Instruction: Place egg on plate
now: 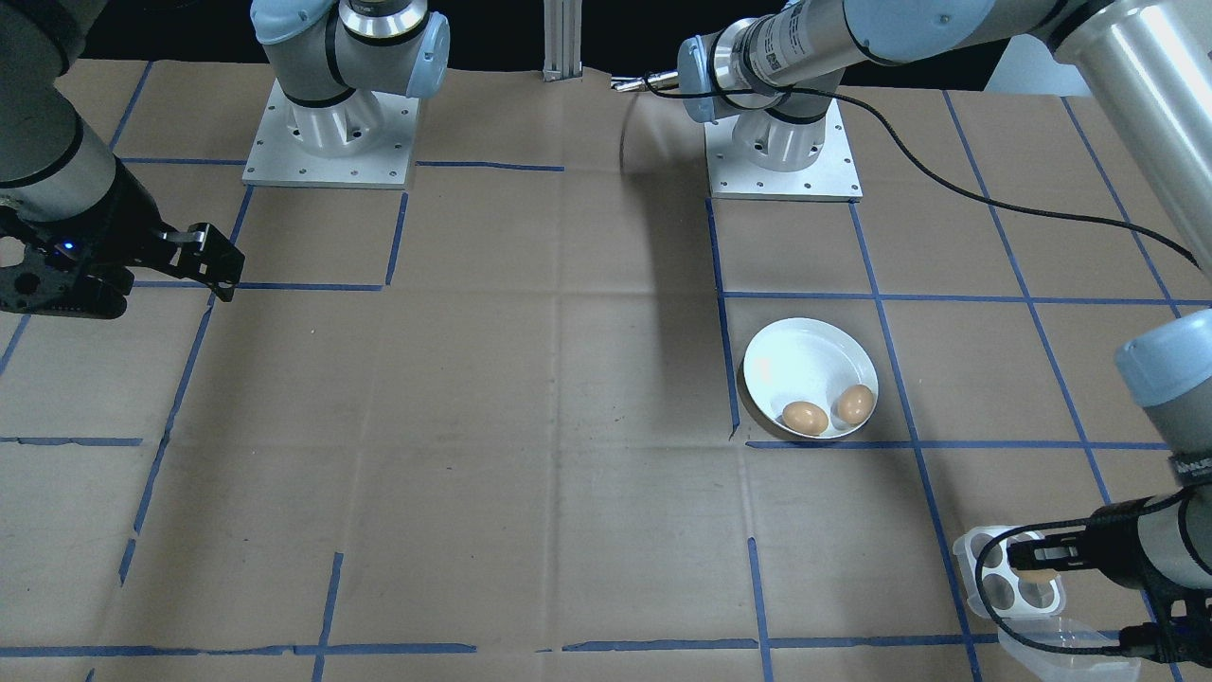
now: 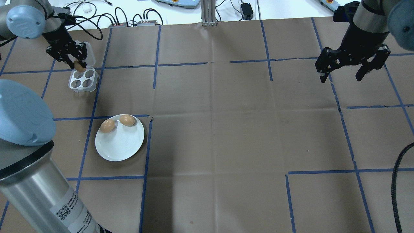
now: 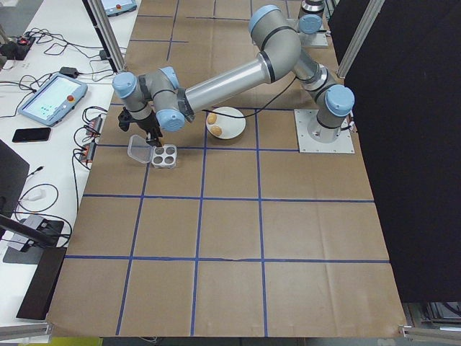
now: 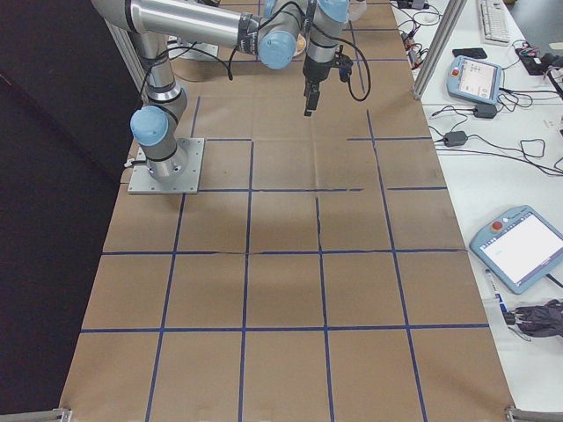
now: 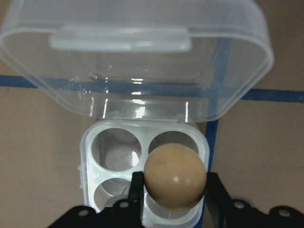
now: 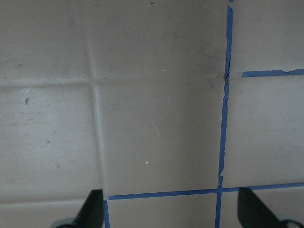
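The left claw [image 2: 77, 64] pinches a brown egg [image 2: 79, 67] between its two fingers, holding it just above the egg tray [image 2: 83, 79]. In the left wrist view the egg [image 5: 175, 177] sits between the dark fingers [image 5: 137, 187] over the tray [image 5: 90, 142], whose four holes show no egg inside. The clear lid [image 5: 137, 52] is folded back beyond the tray, on the side away from the robot, and lies over a strip of blue tape.

The plate [image 2: 121, 145] rests on the tabletop [image 2: 226, 129] near the tray, on the robot's side of it and well apart from the left claw. Two more eggs lie on the plate at its far rim, one [image 2: 107, 126] beside the other [image 2: 127, 120], close together.

The right claw [image 2: 343, 74] hangs above bare brown paper on the opposite side of the tabletop, its fingers spread wide with nothing between them. The right wrist view shows only paper and crossing lines of blue tape [image 6: 223, 118] below it.

In the front-facing view the plate [image 1: 800, 355] lies in a taped square, and the tray [image 1: 985, 568] is near the lower right corner under the left claw [image 1: 1027, 557].
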Controlling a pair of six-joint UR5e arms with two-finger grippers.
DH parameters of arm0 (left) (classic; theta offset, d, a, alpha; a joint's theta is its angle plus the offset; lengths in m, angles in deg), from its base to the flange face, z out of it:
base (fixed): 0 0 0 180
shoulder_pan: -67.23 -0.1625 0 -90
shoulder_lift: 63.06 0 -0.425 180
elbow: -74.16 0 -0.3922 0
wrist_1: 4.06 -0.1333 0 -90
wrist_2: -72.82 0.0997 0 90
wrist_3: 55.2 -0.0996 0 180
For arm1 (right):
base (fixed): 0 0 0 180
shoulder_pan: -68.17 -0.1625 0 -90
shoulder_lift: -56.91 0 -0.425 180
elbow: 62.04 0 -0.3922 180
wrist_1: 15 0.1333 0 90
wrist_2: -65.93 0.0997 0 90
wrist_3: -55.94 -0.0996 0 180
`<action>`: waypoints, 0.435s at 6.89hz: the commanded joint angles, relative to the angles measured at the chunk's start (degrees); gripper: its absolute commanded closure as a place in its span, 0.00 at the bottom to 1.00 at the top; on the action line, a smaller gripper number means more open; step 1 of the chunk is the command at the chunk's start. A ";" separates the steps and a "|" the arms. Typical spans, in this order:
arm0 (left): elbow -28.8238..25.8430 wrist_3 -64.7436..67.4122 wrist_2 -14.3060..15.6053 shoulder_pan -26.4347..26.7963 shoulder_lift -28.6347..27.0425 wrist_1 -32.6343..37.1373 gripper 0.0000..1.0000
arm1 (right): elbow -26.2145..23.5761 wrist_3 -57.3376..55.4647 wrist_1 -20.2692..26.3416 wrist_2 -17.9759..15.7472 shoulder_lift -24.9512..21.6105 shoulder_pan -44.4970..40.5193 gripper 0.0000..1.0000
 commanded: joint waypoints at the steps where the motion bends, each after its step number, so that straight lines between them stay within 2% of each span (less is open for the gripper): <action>1: 2.54 3.28 -0.02 0.83 6.16 7.49 1.00 | 0.00 0.00 -0.09 -0.04 0.00 0.00 0.00; 2: 10.05 6.09 -0.81 1.27 11.84 7.61 1.00 | 0.00 0.00 0.00 -0.04 0.00 0.00 0.00; 3: 20.48 6.38 -0.90 1.28 18.51 3.17 1.00 | 0.00 0.00 -0.09 -0.04 0.00 0.00 0.00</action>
